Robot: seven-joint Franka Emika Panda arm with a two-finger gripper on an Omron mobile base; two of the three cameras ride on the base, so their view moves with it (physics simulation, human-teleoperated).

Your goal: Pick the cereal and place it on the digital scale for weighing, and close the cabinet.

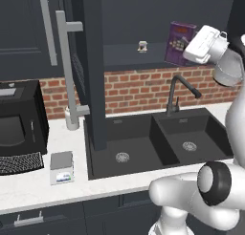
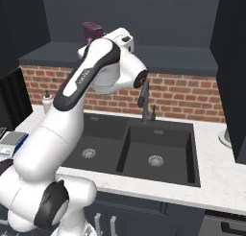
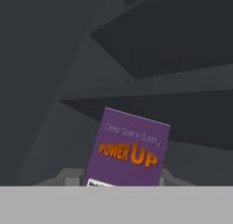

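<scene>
The cereal is a purple box, slightly tilted, near the middle of the open cabinet's shelf. In the hand view the cereal reads "POWER UP" and sits between my two grey fingertips. My gripper reaches in from the right and is still open around the box. From the right base view the cereal peeks out behind my arm. The digital scale lies flat on the white counter, left of the sink, and its corner shows at the left edge. The cabinet door stands open over the sink.
A tiny jar stands on the same shelf, left of the box. A black microwave fills the counter's left end. The double sink and black faucet lie under the shelf. Another open door hangs at right.
</scene>
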